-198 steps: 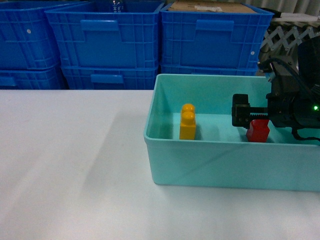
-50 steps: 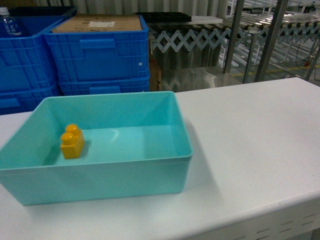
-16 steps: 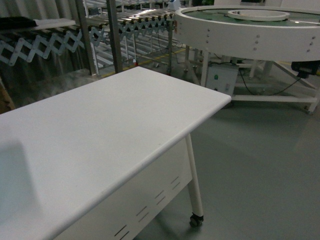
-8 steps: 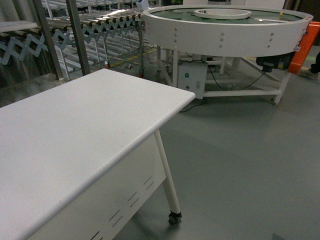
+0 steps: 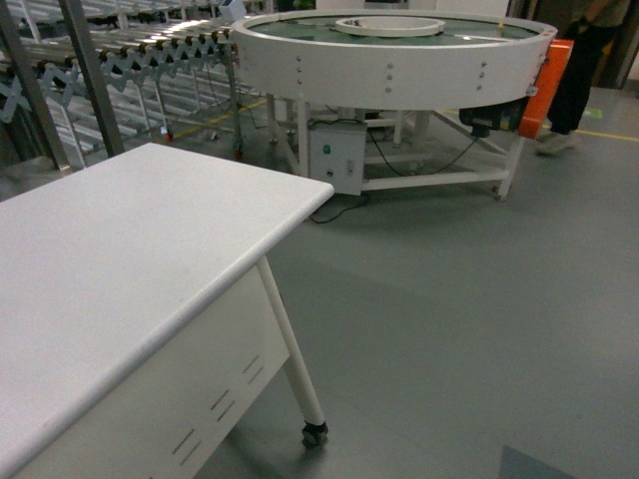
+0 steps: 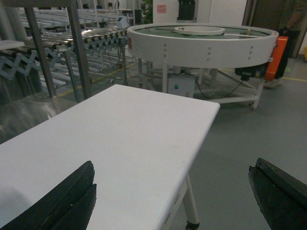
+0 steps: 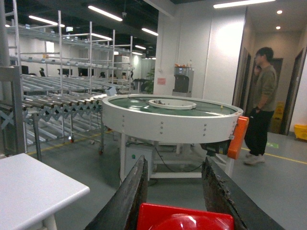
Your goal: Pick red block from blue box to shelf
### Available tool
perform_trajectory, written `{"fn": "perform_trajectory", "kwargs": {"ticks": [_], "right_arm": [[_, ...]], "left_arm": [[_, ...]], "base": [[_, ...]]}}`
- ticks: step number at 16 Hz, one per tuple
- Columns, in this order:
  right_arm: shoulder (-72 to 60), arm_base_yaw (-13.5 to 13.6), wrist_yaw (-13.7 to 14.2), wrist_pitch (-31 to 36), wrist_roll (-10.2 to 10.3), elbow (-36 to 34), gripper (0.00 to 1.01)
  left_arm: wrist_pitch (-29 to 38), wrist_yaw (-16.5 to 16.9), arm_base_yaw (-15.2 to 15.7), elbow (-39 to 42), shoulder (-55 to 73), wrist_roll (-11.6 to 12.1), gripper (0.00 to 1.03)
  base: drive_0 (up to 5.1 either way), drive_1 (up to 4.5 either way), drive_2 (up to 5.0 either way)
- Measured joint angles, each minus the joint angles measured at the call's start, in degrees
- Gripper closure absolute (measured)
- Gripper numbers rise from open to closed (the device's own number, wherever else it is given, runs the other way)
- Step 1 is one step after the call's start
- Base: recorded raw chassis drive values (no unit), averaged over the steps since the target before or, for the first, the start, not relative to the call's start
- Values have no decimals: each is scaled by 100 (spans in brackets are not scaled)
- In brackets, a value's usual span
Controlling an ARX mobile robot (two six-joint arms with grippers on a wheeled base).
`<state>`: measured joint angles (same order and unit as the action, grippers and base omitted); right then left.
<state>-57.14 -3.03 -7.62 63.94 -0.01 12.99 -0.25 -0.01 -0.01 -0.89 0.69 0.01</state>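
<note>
You have the red block (image 7: 186, 217) out of the bin and in hand; the pick stage is judged complete, and the carry and placement remain. The right gripper (image 7: 176, 211) is closed on the block in the right wrist view: one dark finger presses its left side, the other its right, and the block sits between them at 6 o'clock in that frame, its rounded stud just showing at the bottom edge. The blue box appears in none of the current views. The left gripper (image 6: 175, 194) stands wide apart and holds nothing; its two fingers sit at 8 o'clock and 4 o'clock of the left wrist view, above the white table (image 6: 120, 139). Neither gripper shows in the head view; there the table corner lies at 9 o'clock and a round white conveyor (image 5: 389, 55) at 12 o'clock. The shelf (image 7: 57, 62), steel uprights and rails, stands at 10 o'clock in the right wrist view, well apart from the block; you have yet to reach it and set the block down. A person (image 7: 261, 105) stands at 3 o'clock in that view, beside the conveyor.
</note>
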Motion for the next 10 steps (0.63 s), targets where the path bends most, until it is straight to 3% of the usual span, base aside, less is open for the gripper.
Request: {"fn": "perform_trajectory", "kwargs": {"ticks": [10], "right_arm": [[0,0,0,0,0,0,73]], "left_arm": [[0,-2,0,0,0,0,5]], "base": [[-143,-143,-143]]}}
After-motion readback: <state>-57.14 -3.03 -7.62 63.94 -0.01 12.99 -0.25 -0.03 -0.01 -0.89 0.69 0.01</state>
